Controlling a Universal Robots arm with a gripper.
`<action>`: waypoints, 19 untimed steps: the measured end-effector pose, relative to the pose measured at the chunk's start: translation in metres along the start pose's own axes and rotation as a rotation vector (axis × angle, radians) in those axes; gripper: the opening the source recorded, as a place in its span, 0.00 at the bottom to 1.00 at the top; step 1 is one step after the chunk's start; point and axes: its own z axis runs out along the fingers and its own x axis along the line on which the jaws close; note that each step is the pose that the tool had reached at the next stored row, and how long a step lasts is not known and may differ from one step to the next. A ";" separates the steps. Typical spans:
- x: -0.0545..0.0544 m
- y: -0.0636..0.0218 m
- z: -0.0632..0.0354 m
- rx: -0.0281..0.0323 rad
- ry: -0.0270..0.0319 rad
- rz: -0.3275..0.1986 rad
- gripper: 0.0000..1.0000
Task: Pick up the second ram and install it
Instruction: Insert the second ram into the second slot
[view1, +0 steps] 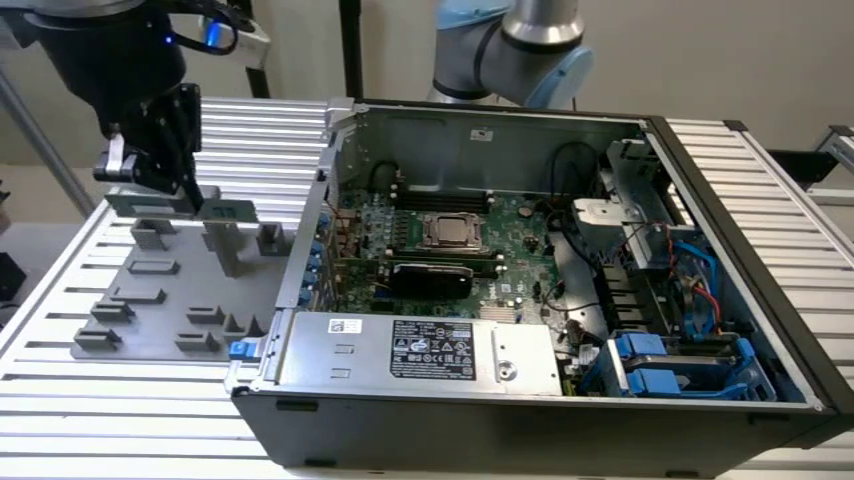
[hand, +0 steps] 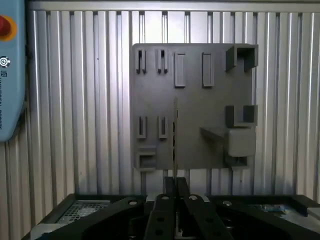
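My gripper (view1: 187, 192) hangs over the far end of the grey tray (view1: 160, 300), at the exterior view's left. The tray lies on the ribbed metal table (view1: 80, 400). My fingers are clamped together on the second ram (view1: 227, 210), whose green board juts out just below my fingertips, level with the tallest tray blocks. From this side I cannot tell whether its lower edge touches a block or hangs free of it.

In the wrist view, the second ram (hand: 174, 135) appears edge-on as a thin dark line. It runs out from between my two black fingers (hand: 164, 205), and the gripper (hand: 174, 184) is pinched near its middle. Behind it lies the tray (hand: 195, 110) with its pairs of narrow slots and its raised corner blocks, on the slats of the table (hand: 75, 125). A pale blue panel (hand: 10, 75) with a red button (hand: 5, 27) stands at the edge of that view.

The open computer case (view1: 534, 425) lies beside the tray, at the exterior view's right. Inside it are the motherboard (view1: 521, 225), the processor socket (view1: 451, 232) and the silver power supply (view1: 414, 350). The ram is well apart from the motherboard, outside the case wall.
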 end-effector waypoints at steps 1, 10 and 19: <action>0.000 -0.0045 -0.0044 0.0000 0.0000 0.000 0.00; -0.004 -0.0453 -0.0170 0.0001 -0.0003 0.000 0.00; -0.005 -0.0860 -0.0174 -0.0001 -0.0003 0.000 0.00</action>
